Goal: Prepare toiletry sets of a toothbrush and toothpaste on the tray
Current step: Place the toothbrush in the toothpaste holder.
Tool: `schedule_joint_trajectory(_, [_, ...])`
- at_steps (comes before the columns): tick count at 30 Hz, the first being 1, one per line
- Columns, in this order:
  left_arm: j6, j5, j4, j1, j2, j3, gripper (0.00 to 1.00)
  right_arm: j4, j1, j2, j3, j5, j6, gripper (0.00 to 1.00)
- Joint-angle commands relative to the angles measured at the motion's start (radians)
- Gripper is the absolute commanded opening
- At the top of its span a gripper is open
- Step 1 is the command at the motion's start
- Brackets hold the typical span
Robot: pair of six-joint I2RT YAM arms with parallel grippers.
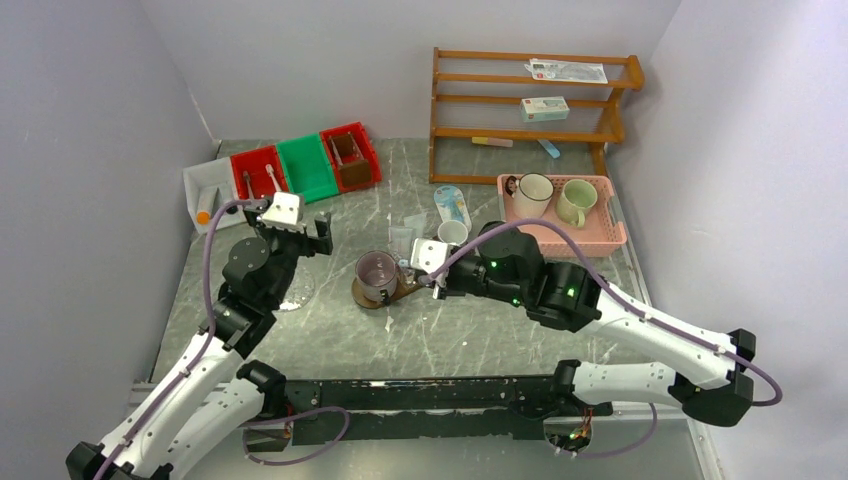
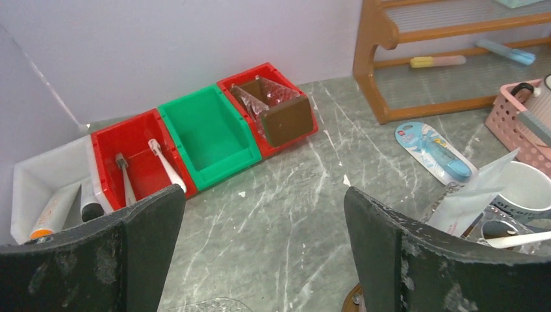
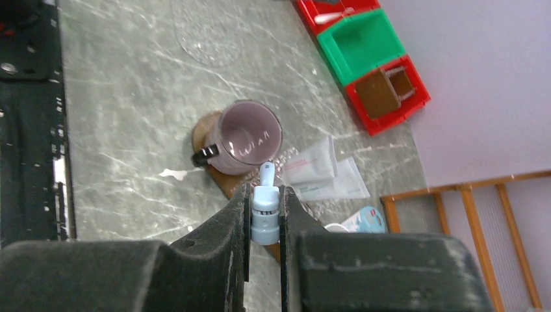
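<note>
Four bins (one green), rack beyond tray

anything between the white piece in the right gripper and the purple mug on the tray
Nothing visible does. The right gripper holds the white piece close to the purple mug on the tray, with clear space between them; the white tubes lie off to the side.

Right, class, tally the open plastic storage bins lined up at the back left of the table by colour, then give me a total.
White plastic bin: 1
Red plastic bins: 2
Green plastic bin: 1
Total: 4
</note>
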Motion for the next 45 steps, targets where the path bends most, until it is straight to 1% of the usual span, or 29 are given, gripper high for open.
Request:
schedule_joint_trajectory(1, [-0.04, -0.078, -0.046, 0.009, 0.022, 0.046, 0.97, 0.001, 0.015, 0.019, -0.048, 0.148, -0.013, 0.0])
schedule_joint_trajectory(4, [-0.047, -0.102, -0.051, 0.014, 0.026, 0.048, 0.97, 0.052, 0.015, 0.009, -0.099, 0.175, -0.019, 0.0])
schedule_joint_trajectory(14, [-0.057, -0.101, -0.041, 0.023, 0.019, 0.039, 0.97, 0.195, 0.015, -0.008, -0.203, 0.202, -0.028, 0.0])
schedule_joint_trajectory(20, [-0.049, -0.059, -0.052, 0.025, 0.019, 0.048, 0.97, 0.23, 0.015, -0.005, -0.229, 0.202, -0.034, 0.0])
schedule_joint_trajectory(27, [-0.046, -0.082, -0.034, 0.026, -0.005, 0.032, 0.97, 0.266, 0.014, 0.023, -0.253, 0.219, -0.046, 0.0])
schedule_joint_trajectory(37, [-0.049, -0.081, -0.039, 0.026, 0.005, 0.034, 0.97, 0.326, 0.009, 0.038, -0.295, 0.231, -0.065, 0.0])
schedule_joint_trajectory(45, [-0.049, -0.072, -0.04, 0.028, 0.01, 0.036, 0.97, 0.343, -0.028, 0.052, -0.312, 0.184, -0.056, 0.0])
